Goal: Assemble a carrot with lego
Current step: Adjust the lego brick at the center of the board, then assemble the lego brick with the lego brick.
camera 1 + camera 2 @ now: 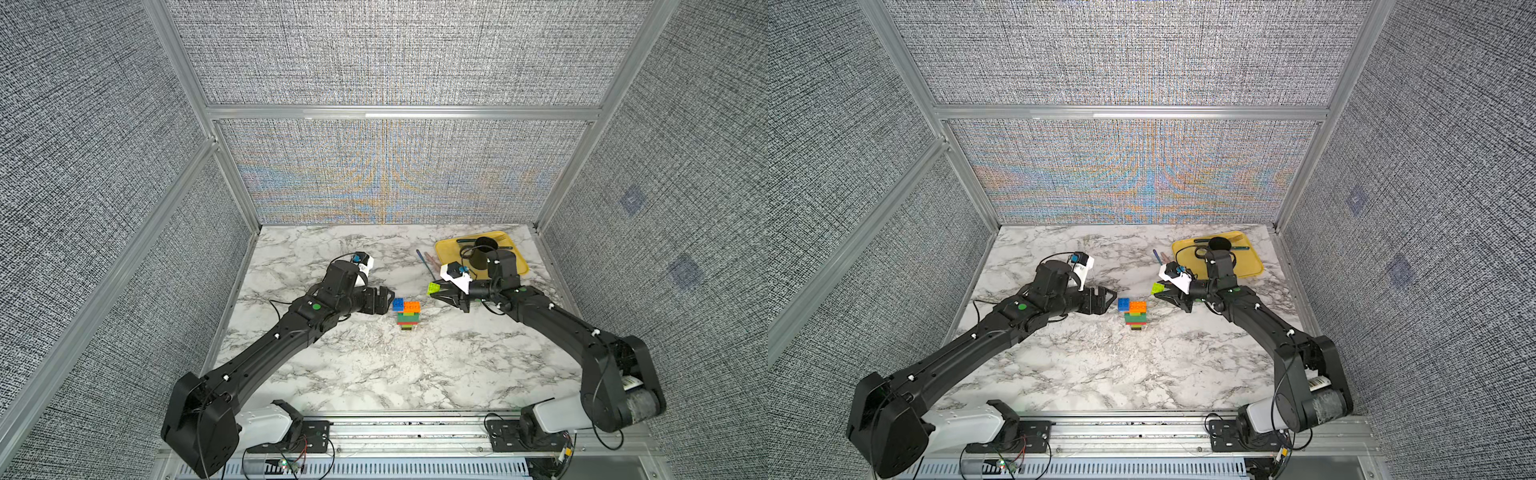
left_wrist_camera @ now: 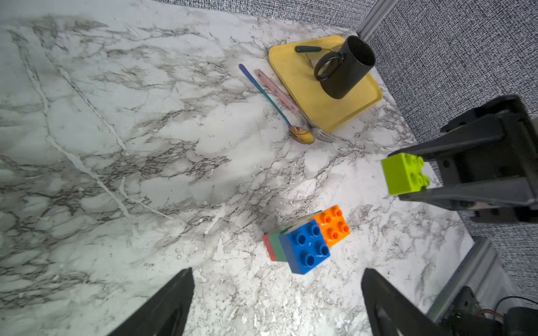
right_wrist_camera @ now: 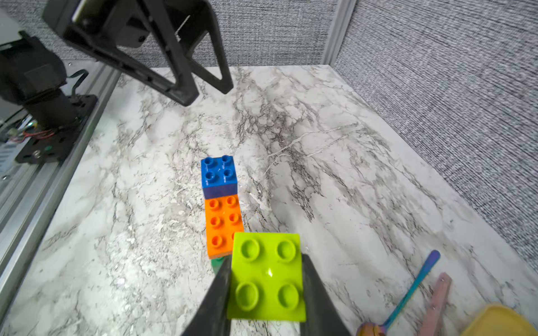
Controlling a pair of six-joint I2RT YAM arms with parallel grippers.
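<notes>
Marble table (image 1: 374,374) | carrot (image 1: 408,314) centre | left gripper (image 3: 206,92) spread | right gripper (image 3: 265,261) pinching 1 lime brick (image 3: 266,279)

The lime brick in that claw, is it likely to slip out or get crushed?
The lime brick looks like hard, glossy plastic, so it probably will not deform, though its smooth sides could slip a little. The right gripper pinches two flat opposite sides, which should hold it steady. It is far smaller than the black mug, so probably light.
</notes>
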